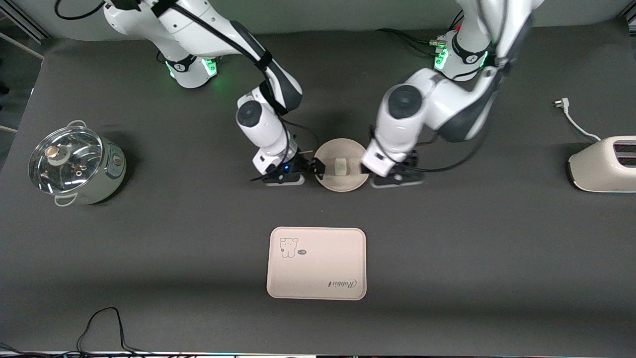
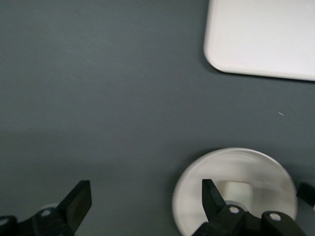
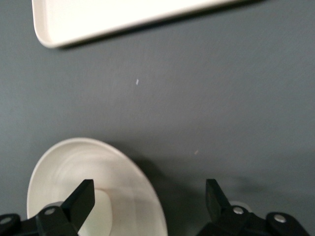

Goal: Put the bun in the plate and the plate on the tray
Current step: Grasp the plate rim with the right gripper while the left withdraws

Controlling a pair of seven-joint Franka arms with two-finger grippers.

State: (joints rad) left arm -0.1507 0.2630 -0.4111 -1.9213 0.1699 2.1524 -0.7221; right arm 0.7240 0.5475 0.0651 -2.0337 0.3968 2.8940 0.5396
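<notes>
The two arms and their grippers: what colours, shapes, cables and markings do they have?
Both arms have glossy white rounded shells with dark grey joint sections. Green lights glow at each base ring. Black cables run along both arms. The right gripper is black with a small blue light on its body; the left gripper is also black. In the wrist views, the fingers are black and wedge-shaped.

The bun [image 1: 341,166] sits in the plate [image 1: 342,184], which lies between the right gripper [image 1: 316,168] and the left gripper [image 1: 368,171]. The tray [image 1: 318,278] lies nearer the front camera than the plate, well apart from it. A pot [image 1: 74,165] stands toward the right arm's end of the table, a toaster [image 1: 603,164] toward the left arm's end
</notes>
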